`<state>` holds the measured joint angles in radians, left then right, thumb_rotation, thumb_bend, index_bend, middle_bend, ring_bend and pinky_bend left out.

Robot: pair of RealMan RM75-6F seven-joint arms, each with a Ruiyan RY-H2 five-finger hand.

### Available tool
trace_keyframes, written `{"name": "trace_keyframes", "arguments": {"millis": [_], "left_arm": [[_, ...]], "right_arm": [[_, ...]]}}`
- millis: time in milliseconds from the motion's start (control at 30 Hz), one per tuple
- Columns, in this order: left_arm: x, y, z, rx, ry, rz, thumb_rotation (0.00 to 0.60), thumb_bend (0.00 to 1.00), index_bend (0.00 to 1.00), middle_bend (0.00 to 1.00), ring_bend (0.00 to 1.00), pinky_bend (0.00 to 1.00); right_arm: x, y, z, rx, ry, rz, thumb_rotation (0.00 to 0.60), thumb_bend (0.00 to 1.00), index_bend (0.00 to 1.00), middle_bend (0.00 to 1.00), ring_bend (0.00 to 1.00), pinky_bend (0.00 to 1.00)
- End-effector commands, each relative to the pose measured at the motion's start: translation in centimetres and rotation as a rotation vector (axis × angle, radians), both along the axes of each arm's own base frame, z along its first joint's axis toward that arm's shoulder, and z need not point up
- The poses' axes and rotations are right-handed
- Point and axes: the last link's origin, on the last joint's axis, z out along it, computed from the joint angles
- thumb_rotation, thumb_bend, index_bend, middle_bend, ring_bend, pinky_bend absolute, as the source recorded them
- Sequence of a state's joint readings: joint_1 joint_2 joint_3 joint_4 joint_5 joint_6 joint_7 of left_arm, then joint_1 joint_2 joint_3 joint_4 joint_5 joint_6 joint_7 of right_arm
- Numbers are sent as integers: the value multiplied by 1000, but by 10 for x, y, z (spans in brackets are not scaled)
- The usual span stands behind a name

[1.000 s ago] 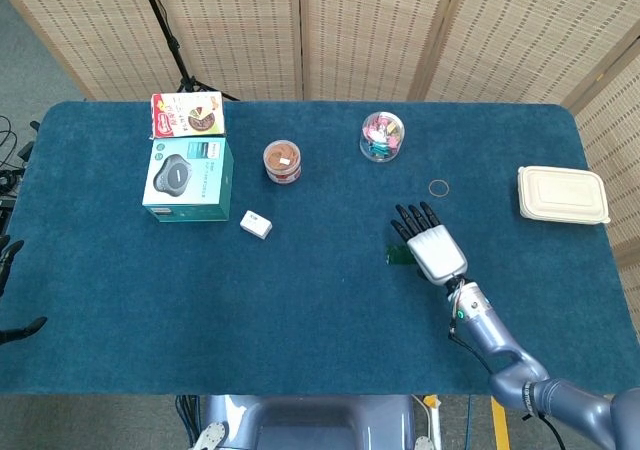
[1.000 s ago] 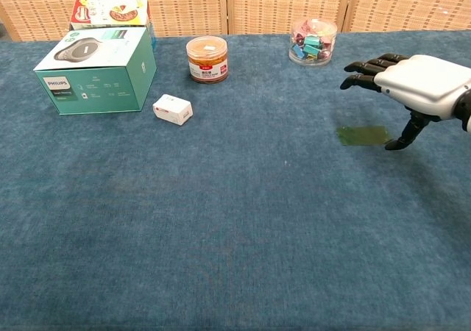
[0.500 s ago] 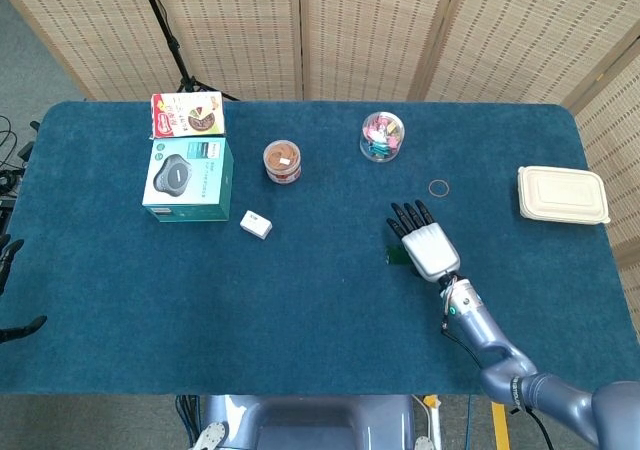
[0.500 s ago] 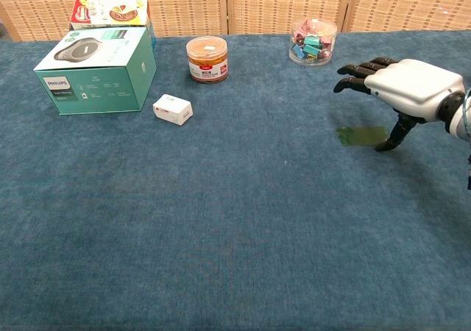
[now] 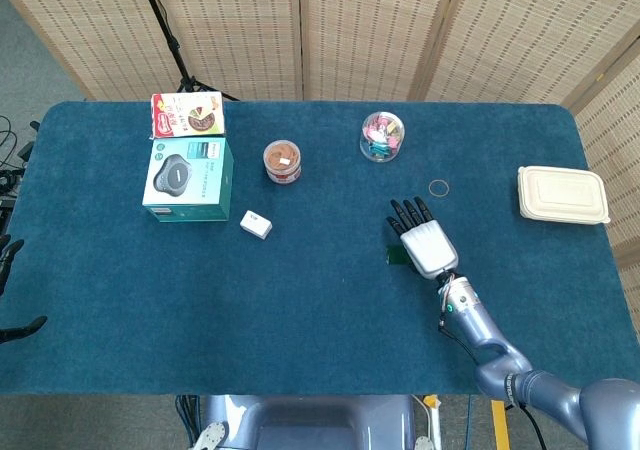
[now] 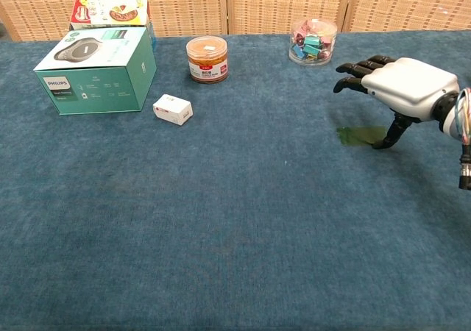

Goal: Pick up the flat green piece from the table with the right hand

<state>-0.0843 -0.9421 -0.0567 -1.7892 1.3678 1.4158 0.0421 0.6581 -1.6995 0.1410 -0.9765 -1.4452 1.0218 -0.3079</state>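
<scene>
The flat green piece [image 6: 360,135] lies on the blue table [image 6: 221,221] right of centre. In the head view only its left edge [image 5: 396,257] shows beside my right hand. My right hand [image 6: 397,88] hovers just above the piece, palm down, fingers spread and reaching forward. Its thumb points down at the piece's right end, and I cannot tell if it touches. Nothing is held in it. From above, the right hand [image 5: 424,240] covers most of the piece. My left hand shows only at the far left edge of the head view.
A jar of coloured clips [image 6: 313,40] stands behind the right hand. A rubber band [image 5: 438,187] and a lidded beige container [image 5: 562,194] lie to the right. A brown-lidded jar [image 6: 207,59], small white box [image 6: 173,109], teal box [image 6: 96,69] and snack box [image 6: 110,11] sit left.
My right hand has shifted slightly left over the green piece, bringing its thumb closer to the piece's right end. The piece has not moved.
</scene>
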Motion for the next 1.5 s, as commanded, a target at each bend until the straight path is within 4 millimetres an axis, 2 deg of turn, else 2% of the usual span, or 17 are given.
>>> {"name": "trace_keyframes", "arguments": {"millis": [33,667,900,1500], "left_arm": [[0,0,0,0,0,0,600,0,0,0,0,73],[0,0,1,-1,-1,-1,600,0,0,0,0,73],[0,0,0,-3,0,-2,600,0,0,0,0,73],[1,1,-1,-6,8,-1,600,0,0,0,0,73]], "right_arm": [[1,-2,0,-19,0,10,600,0,172,0,0,0],[3,-2,1,-63,-3,60,600,0,238,0,0,0],[1,-1,1,-43,3,63,600,0,295,0,0,0],[-4,-2,16,41,152,76,600,0,333,0,0,0]]}}
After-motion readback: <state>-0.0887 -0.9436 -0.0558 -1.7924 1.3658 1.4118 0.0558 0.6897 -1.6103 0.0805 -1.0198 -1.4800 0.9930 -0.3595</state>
